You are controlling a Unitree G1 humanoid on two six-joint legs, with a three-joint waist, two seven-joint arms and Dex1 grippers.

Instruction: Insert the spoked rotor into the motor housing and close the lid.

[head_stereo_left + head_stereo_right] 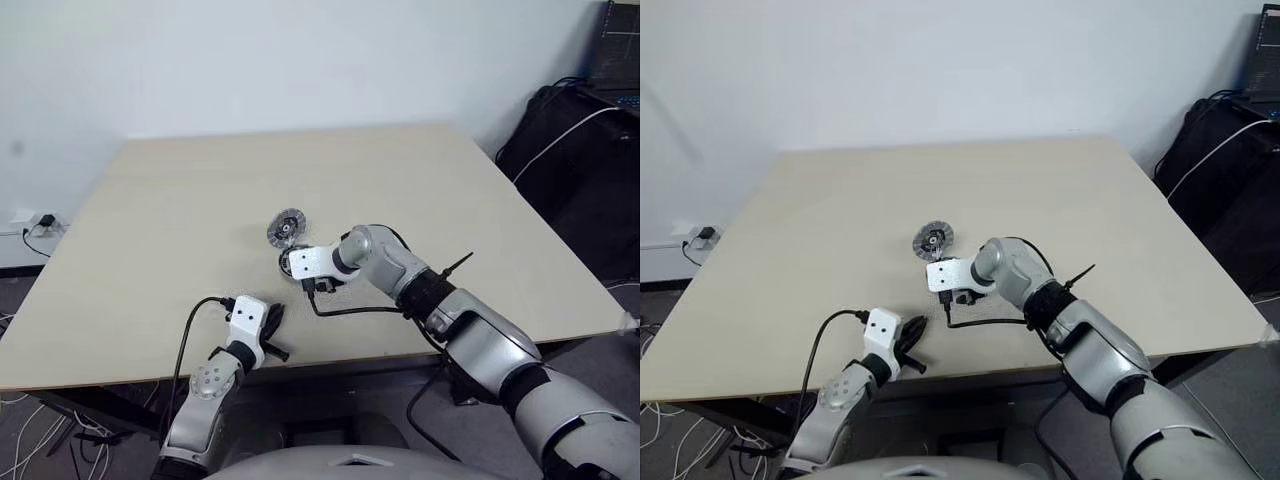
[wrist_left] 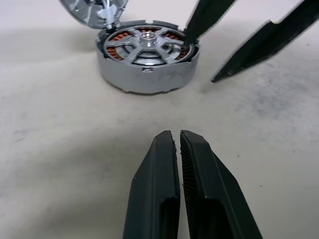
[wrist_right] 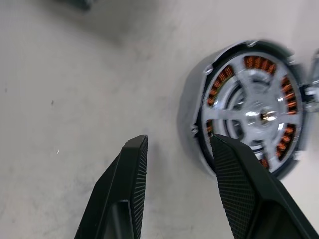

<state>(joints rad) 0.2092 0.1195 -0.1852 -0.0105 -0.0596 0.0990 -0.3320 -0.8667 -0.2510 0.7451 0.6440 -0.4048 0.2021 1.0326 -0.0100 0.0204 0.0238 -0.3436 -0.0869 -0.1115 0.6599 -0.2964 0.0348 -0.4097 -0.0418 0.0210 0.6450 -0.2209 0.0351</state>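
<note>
Low in the frame, the left claw [image 1: 277,335] is pressed together over the worktop [image 1: 150,230]. At centre, the right claw [image 3: 177,149] is spread and empty beside the motor housing [image 2: 148,62], with the spoked rotor [image 3: 256,112] seated inside. Just beyond, the lid [image 1: 285,227] rests.
</note>
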